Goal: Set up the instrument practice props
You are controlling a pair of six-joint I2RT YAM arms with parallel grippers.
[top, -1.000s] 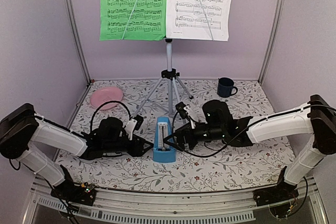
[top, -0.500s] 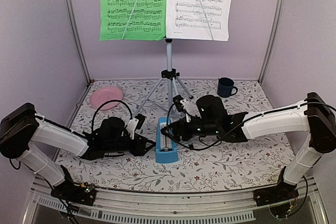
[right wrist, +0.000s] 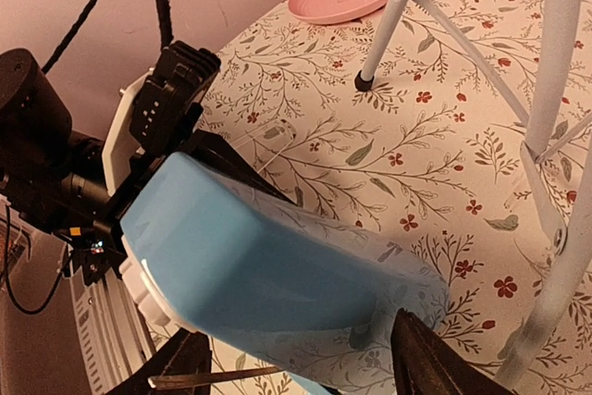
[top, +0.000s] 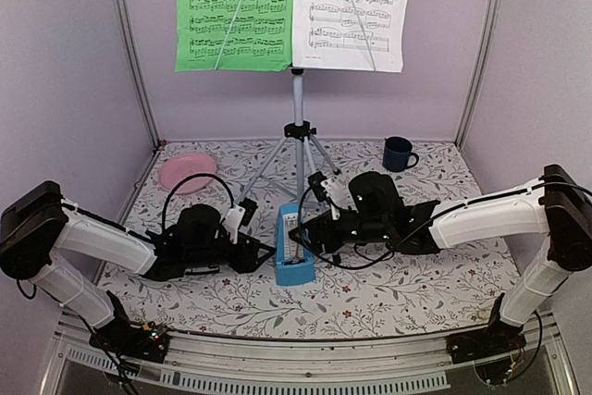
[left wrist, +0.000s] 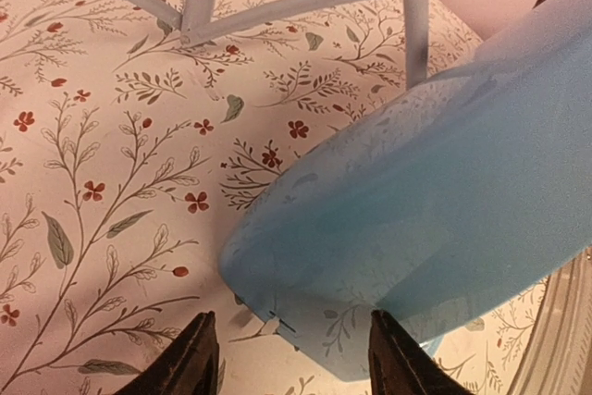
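Observation:
The light-blue metronome (top: 293, 252) stands on the floral table between my two grippers. My right gripper (top: 310, 230) reaches in from the right, and in the right wrist view (right wrist: 294, 328) both fingers stand open near the metronome's thin rod. My left gripper (top: 265, 253) lies low at its left side. In the left wrist view (left wrist: 291, 319) one finger meets the metronome (left wrist: 444, 164) and the other stands apart from it, so that gripper is open. Behind, the music stand (top: 298, 104) on its tripod holds a green sheet-music page (top: 236, 11) and a white page (top: 351, 11).
A pink plate (top: 187, 171) lies at the back left and a dark blue mug (top: 398, 153) at the back right. The tripod legs (right wrist: 555, 136) spread just behind the metronome. Metal frame posts stand at both rear corners.
My right gripper has stayed at the metronome and narrowed its jaws around it. The left arm has hardly moved.

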